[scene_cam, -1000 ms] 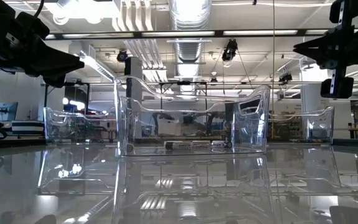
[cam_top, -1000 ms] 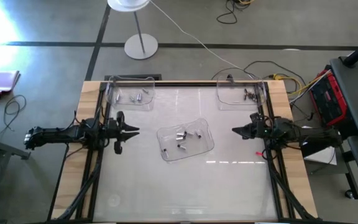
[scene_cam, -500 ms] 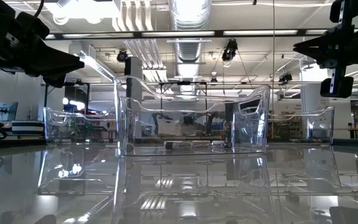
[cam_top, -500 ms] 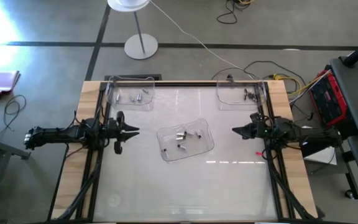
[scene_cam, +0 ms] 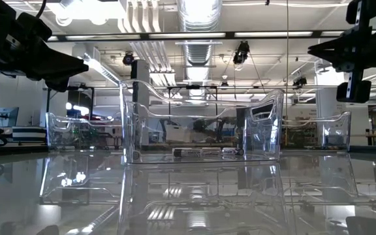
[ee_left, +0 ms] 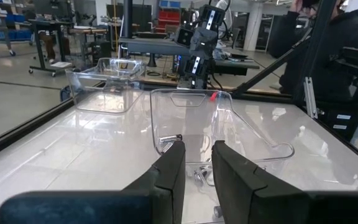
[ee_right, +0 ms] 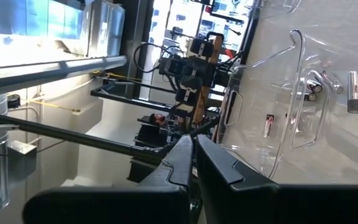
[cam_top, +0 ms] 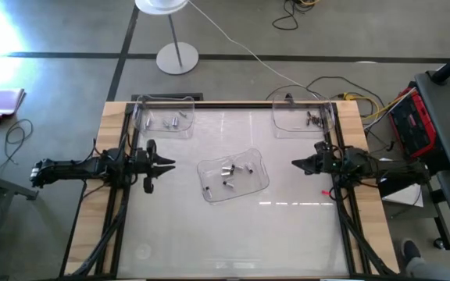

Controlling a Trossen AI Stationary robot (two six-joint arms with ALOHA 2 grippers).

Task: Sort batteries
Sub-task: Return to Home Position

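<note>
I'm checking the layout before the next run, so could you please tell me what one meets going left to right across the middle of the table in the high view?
left gripper → clear centre tray with loose batteries in it → right gripper

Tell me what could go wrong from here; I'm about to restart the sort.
1. Several batteries lie in the centre tray while the left gripper and right gripper sit at the sides of the table: sorting may end unfinished.
2. That tray sits askew; a square reach could clip its wall.
3. What looks like a person's shoe shows near the robot's right side.
</note>
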